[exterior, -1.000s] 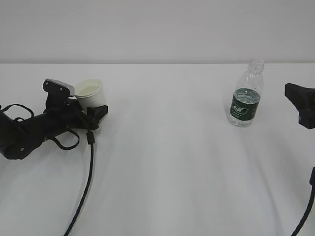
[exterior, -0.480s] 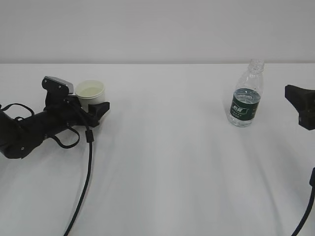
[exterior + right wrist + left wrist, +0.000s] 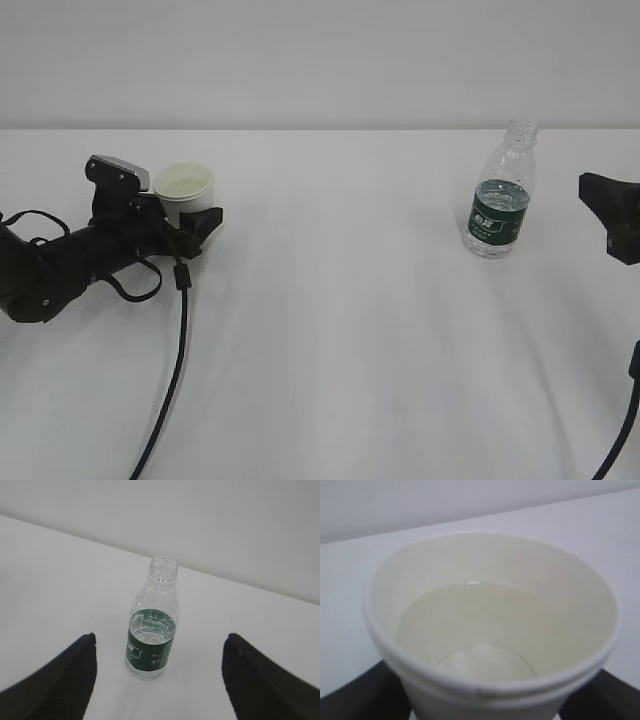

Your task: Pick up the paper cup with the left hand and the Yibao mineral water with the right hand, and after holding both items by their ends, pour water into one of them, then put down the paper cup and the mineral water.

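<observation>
The left end effector [image 3: 195, 228] lies low over the worktop [image 3: 330, 330], its two black fingers [image 3: 205, 222] set either side of the paper cup [image 3: 184, 190] near the base; whether they press on the wall or merely flank it cannot be told. The cup stands upright on the worktop at the far left, mouth open upward. From the left wrist view the cup [image 3: 490, 630] fills the picture, with pale liquid partway up its inside and dark finger shapes at the bottom corners on both sides. Behind the fingers the left arm [image 3: 60, 265] stretches toward the left edge, a grey camera module [image 3: 118, 172] on its wrist and a black cable [image 3: 170, 380] trailing down toward the near edge.

The right end effector [image 3: 157, 680] is spread wide apart, gripping nothing; its dark fingers [image 3: 65, 680] frame the Yibao mineral water [image 3: 152, 625] from the near side, well apart from it. The bottle [image 3: 500, 195] stands upright and capless on the right of the worktop, water reaching about the top of its green label. The right arm [image 3: 612, 210] shows only at the right edge, clear of the bottle
</observation>
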Action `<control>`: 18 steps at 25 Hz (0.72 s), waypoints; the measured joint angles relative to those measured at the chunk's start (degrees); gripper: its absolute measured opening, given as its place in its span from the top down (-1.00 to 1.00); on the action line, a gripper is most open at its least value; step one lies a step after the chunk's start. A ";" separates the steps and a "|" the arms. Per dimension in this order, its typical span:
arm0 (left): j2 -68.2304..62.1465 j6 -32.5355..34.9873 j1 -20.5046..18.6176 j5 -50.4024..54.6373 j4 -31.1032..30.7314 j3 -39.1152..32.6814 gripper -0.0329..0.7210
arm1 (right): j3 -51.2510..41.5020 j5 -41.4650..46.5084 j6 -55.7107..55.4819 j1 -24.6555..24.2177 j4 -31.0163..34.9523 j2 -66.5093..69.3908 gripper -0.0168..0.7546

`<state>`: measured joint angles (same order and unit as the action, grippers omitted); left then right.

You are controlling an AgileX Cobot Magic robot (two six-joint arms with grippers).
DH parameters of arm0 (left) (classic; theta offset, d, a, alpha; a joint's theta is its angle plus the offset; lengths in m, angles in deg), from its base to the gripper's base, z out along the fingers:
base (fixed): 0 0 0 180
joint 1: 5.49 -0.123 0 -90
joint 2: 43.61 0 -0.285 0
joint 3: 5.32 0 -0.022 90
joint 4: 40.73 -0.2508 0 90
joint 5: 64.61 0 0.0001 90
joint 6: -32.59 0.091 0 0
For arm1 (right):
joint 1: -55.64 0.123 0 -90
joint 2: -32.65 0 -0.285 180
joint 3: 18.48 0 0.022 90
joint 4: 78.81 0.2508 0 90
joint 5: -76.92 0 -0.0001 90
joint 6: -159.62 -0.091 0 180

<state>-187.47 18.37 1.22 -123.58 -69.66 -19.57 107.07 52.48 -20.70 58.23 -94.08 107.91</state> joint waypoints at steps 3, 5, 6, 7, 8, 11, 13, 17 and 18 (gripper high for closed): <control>0.00 0.00 0.00 0.00 0.00 -0.26 -0.60 | 0.00 0.00 0.00 0.00 0.00 0.00 -0.58; 0.40 0.00 0.00 0.00 0.13 -1.31 -0.60 | 0.00 0.00 0.00 0.00 0.00 0.00 -0.58; 0.76 0.00 -0.12 0.00 0.17 -1.86 -0.60 | 0.00 0.00 0.00 0.00 0.00 0.00 -0.58; 1.03 0.00 -0.23 0.00 0.27 -2.17 -0.60 | 0.00 0.00 0.00 0.00 0.00 0.00 -0.58; 1.34 0.00 -0.34 0.00 0.27 -2.44 -0.60 | 0.00 0.00 0.00 0.00 0.00 0.00 -0.58; 2.07 0.00 -0.70 -0.33 0.27 -2.91 -0.60 | 0.00 0.00 0.00 0.00 0.00 0.00 -0.58; 2.21 0.00 -0.93 -0.41 0.27 -3.33 -0.60 | 0.00 0.00 -0.10 0.00 0.00 0.00 -0.58; 2.29 0.00 -1.16 -0.41 0.44 -4.60 -0.60 | 0.00 0.12 -0.42 0.00 0.00 0.00 -0.58; 2.29 0.00 -1.16 -0.41 0.53 -4.90 -0.60 | 0.00 0.12 -0.46 0.00 0.00 0.00 -0.58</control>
<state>-185.18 18.37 0.06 -123.99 -69.14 -24.48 107.07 52.60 -21.16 58.23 -94.08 107.91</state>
